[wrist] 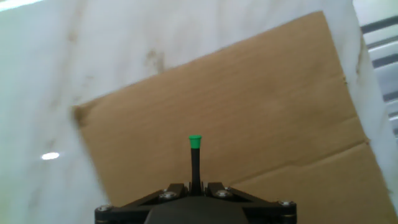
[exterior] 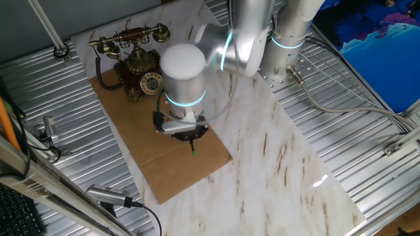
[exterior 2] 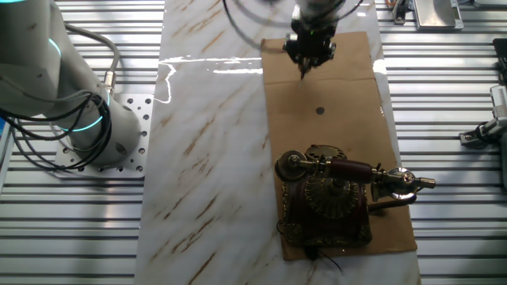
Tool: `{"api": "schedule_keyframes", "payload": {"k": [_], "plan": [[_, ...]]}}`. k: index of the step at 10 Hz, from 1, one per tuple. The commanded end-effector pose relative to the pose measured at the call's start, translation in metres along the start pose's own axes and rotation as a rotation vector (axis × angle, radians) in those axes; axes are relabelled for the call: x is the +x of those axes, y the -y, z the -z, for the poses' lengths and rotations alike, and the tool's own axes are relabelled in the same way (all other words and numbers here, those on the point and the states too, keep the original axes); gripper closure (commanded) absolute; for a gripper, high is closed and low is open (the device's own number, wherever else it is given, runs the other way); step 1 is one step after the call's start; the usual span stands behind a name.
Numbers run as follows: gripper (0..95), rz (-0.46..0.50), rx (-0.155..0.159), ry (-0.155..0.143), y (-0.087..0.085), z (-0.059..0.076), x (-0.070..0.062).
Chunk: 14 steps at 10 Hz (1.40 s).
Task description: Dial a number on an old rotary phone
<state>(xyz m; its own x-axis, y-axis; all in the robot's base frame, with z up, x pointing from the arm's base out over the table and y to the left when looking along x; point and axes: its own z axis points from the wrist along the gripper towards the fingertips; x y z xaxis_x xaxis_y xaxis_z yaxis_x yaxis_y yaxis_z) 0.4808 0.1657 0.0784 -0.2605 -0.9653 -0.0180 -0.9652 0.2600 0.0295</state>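
End effector [wrist: 195, 186] gripping stick [wrist: 195, 158], fingers cropped, old rotary phone [exterior: 139, 69] apart

No readable text; old rotary phone [exterior: 141, 69] dial markings too small to read.

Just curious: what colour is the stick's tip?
Bright green, on a thin black stick; clearest in the hand view.

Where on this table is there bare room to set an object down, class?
Free: the marble between the cardboard sheet and the arm's base, and the cardboard between the claw and the rotary phone. Crowded: the phone's end of the cardboard.
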Motion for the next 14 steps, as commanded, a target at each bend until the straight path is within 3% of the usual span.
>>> {"api": "schedule_keyframes", "payload": {"k": [1,2,4,7,11,12,14], "plan": [[95.0,0.029,-0.054,0.004,0.011,0.022,0.005],[95.0,0.048,-0.078,0.002,0.017,0.039,0.016],[95.0,0.067,-0.093,0.005,0.023,0.056,0.034],[95.0,0.052,-0.13,0.001,0.023,0.056,0.034],[95.0,-0.021,-0.108,-0.052,0.023,0.056,0.034],[95.0,-0.032,-0.103,-0.055,0.023,0.056,0.034],[95.0,-0.033,-0.061,-0.039,0.023,0.056,0.034]]}}
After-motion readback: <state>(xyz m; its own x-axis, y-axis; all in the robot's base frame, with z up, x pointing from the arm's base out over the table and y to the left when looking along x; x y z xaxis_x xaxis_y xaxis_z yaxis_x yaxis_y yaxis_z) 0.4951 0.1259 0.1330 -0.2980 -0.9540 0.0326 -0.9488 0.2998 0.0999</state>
